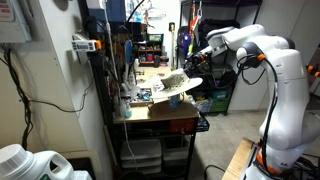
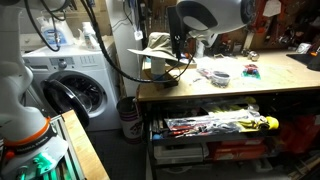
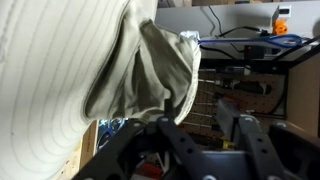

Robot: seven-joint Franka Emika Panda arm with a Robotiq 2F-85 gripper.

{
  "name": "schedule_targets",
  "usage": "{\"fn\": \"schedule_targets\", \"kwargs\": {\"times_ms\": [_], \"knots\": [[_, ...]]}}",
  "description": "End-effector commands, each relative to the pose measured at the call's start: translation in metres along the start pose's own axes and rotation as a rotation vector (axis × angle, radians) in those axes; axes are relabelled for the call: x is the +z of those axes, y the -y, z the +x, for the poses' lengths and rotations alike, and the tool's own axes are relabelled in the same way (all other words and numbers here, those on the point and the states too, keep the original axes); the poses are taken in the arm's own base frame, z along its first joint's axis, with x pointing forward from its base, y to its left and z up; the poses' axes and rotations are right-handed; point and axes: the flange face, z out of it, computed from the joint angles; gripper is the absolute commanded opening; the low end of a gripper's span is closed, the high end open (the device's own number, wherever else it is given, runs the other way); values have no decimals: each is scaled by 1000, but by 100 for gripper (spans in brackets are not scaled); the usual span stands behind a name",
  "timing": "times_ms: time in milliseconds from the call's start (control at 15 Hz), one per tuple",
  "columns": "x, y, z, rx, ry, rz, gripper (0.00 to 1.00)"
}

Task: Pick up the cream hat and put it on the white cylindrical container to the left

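Note:
The cream hat (image 1: pixel 178 83) hangs tilted above the wooden workbench, just below my gripper (image 1: pixel 193 62). It seems to rest on the slim white cylindrical container (image 1: pixel 175 98), of which the bluish lower part shows. In an exterior view the hat (image 2: pixel 157 46) droops beside the gripper (image 2: pixel 180 47), over something white (image 2: pixel 149 66). In the wrist view the ribbed cream hat (image 3: pixel 70 70) fills the upper left. The gripper (image 3: pixel 205 125) has its fingers about half open with nothing clamped between them.
The wooden workbench (image 2: pixel 240 88) carries small items and cables, with drawers and a yellow tool (image 2: pixel 215 125) below. A washing machine (image 2: pixel 70 85) and a bucket (image 2: pixel 128 118) stand beside it. A metal rack (image 1: pixel 100 60) with cables rises at the bench's side.

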Motion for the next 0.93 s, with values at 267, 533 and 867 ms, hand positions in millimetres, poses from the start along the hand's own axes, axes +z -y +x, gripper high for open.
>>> {"fn": "schedule_targets", "kwargs": {"times_ms": [267, 533, 867], "knots": [[-25, 21, -11, -22, -71, -247, 100], [-52, 53, -39, 36, -133, -450, 100], [-81, 90, -86, 210, -132, -666, 100]]}}
